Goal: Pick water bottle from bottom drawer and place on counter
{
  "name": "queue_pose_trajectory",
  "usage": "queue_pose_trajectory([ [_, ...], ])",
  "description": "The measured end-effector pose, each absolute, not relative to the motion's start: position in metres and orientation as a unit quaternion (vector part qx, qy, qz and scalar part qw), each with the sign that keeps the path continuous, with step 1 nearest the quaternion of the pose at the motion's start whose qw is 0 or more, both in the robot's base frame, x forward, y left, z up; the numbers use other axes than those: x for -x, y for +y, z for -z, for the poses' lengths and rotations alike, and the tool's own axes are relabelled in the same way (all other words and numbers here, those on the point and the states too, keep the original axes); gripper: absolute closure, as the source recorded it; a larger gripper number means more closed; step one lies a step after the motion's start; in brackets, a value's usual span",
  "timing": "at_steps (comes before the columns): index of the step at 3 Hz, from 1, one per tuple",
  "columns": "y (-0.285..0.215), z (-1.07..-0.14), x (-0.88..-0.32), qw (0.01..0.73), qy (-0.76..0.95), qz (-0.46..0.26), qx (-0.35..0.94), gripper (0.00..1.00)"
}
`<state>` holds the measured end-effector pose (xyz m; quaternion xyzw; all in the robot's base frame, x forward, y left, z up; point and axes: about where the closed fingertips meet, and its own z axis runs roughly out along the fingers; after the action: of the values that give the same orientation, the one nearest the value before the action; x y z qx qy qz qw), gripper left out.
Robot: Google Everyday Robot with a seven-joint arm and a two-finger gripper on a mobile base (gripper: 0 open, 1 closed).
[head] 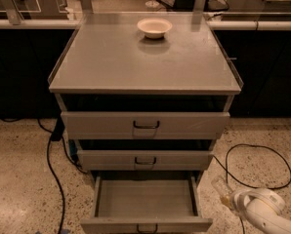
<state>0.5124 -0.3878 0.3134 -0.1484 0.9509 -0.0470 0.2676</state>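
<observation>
Three drawers sit in the cabinet at frame centre. The bottom drawer point(145, 199), pulled out at the lower middle, shows a bare tray, so your pick looks done and the carry to the desk point(135, 62) is the step in hand. You have the water bottle point(219, 186) at lower right, just beside the drawer's right wall and off the floor, tilted with its free end toward the upper left. The gripper point(227, 200) is just below it at the tip of the white arm point(262, 211), and the fingers appear to be closed on the bottle's lower end, though little of them shows. Lift straight up first, to the right of the cabinet, until the bottle is above the raised right rim of the desk. The fronts of the middle drawer point(145, 159) and top drawer point(145, 125) jut out, and swinging inward too early would likely knock the bottle against them. Then come in over the open front half of the desk, well apart from the white bowl point(155, 27) near the far edge. A clear ribbed bottle gripped near one end may pivot, so go slowly, bring it upright, and seat its base flat before you let go. Mind the black cable point(262, 152) looping on the floor at right if the base shifts.
</observation>
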Motion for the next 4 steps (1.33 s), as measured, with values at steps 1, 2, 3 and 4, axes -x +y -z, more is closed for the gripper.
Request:
queue_pose_trajectory([
  [1,-0.39,-0.32,-0.505,0.275,0.95,0.039,0.146,1.0],
  [2,-0.343,-0.341,-0.515,0.271,0.94,0.028,0.206,1.0],
  [3,-0.277,-0.385,-0.52,0.276,0.918,0.033,0.283,1.0],
  [4,-0.235,-0.419,-0.517,0.286,0.9,0.045,0.325,1.0],
])
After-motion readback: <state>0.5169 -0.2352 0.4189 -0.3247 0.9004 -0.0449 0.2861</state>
